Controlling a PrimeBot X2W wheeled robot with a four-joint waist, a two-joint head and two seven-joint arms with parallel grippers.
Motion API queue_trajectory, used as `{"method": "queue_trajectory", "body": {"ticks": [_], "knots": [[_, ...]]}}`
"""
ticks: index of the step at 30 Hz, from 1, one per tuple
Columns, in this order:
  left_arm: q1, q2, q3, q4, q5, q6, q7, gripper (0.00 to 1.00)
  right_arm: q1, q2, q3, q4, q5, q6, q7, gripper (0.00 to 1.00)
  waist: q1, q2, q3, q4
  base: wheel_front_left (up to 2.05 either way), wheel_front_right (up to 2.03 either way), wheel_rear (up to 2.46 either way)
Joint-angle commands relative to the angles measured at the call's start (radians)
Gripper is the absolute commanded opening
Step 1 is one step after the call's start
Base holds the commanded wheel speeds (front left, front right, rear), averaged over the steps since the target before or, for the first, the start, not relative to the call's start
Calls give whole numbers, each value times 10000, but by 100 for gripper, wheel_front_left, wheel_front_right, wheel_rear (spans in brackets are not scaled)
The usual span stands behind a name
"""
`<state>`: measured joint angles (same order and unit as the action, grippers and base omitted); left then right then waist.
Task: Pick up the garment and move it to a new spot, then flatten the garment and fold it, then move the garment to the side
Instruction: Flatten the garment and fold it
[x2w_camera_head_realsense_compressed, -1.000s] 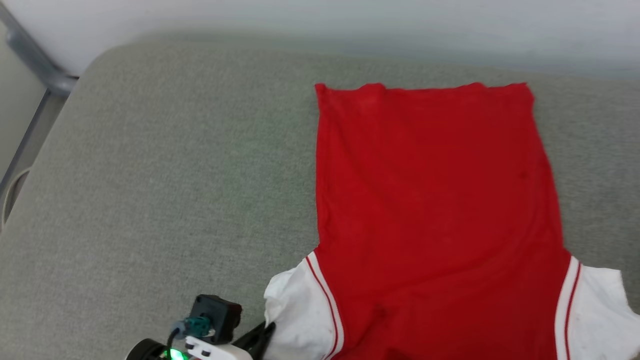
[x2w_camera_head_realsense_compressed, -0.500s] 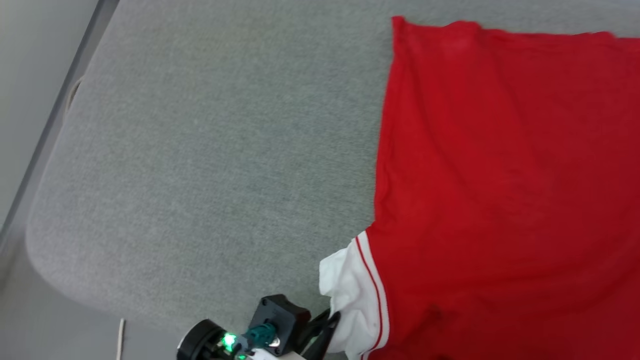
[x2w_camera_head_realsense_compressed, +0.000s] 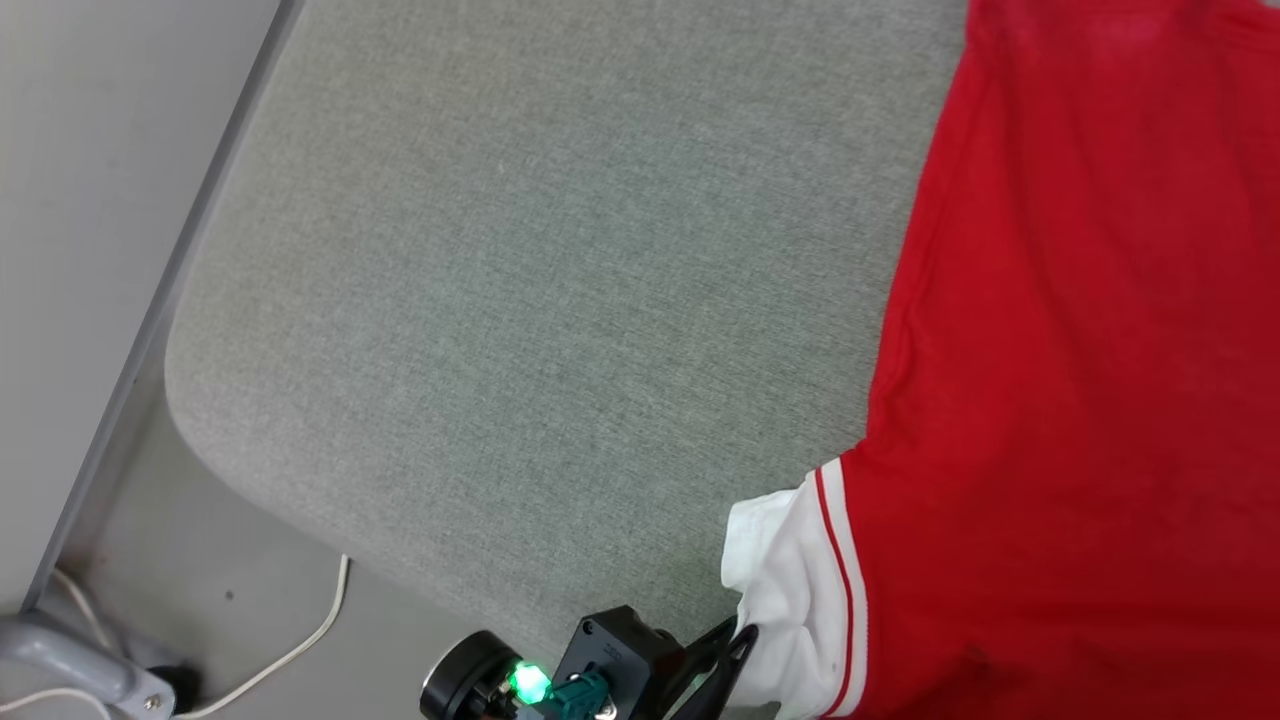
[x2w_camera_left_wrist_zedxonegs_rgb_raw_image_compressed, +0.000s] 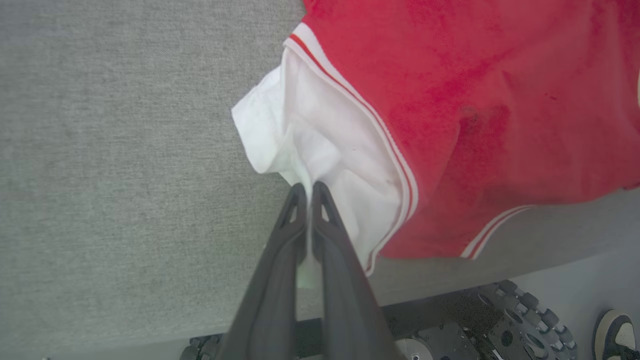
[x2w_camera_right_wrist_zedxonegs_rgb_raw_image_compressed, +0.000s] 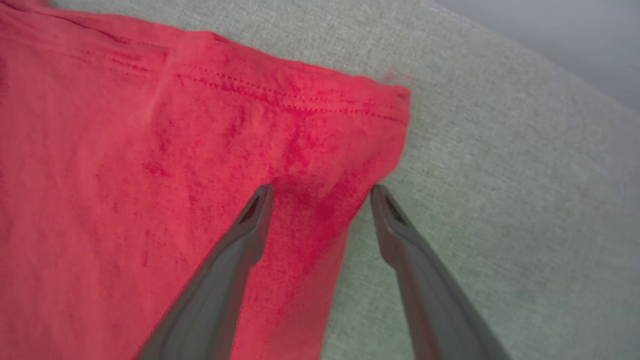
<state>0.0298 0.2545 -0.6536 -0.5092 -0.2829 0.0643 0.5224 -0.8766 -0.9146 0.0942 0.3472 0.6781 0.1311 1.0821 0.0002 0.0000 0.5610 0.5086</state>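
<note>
The left gripper has its two long dark fingers pressed together, pinching the bunched edge of the white sleeve of the garment, a red short-sleeved jersey shirt. A thin red-and-white stripe trim runs where sleeve meets body. In the head view the same gripper sits at the bottom edge, tips against that sleeve, with a green light glowing on the wrist behind it.

The right gripper has its fingers spread wide over a stitched hem corner of the shirt. One finger lies over the red cloth and the other over the bare cushion just beside the cloth's edge (whether either tip touches down I cannot tell).

The shirt lies spread, plain red side up, on a grey-green woven fabric cushion, filling the right of the head view. The shirt's near edge lies along the cushion's near edge.

Beyond the cushion's rounded corner a white cable curls on the grey floor. In the left wrist view the robot's dark wheeled base and a shoe show below the cushion.
</note>
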Motion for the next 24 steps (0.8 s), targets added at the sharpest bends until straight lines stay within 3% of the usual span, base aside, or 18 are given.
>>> {"method": "queue_trajectory", "body": {"ticks": [1, 9, 10, 11, 18, 24], "knots": [[-210, -47, 36, 46, 77, 8, -211, 0, -140, -81, -41, 110, -135, -8, -37, 100, -2, 0, 210, 217, 0, 0, 0], [-292, -133, 29, 232, 27, -64, -615, 0, 426, -187, 283, 526, -270, -8, -58, 100, -2, 0, 376, 478, 0, 0, 0], [-301, -131, 21, 272, 16, -79, -634, 0, 556, -171, 347, 560, -222, -8, 19, 63, -2, 0, 387, 495, 0, 0, 0], [-308, -140, 15, 304, 4, -81, -668, 0, 648, -165, 411, 577, -181, -6, 75, 0, -2, 0, 398, 506, 0, 0, 0], [-391, -162, 62, 523, -66, -52, -767, 0, 922, -358, 578, 568, -200, -9, -64, 0, -2, 0, 252, 498, 0, 0, 0], [-466, -71, 247, 548, -107, 42, -715, 0, 1020, -153, 656, 824, -208, -9, -438, 0, -2, 0, -247, 224, 0, 0, 0]]}}
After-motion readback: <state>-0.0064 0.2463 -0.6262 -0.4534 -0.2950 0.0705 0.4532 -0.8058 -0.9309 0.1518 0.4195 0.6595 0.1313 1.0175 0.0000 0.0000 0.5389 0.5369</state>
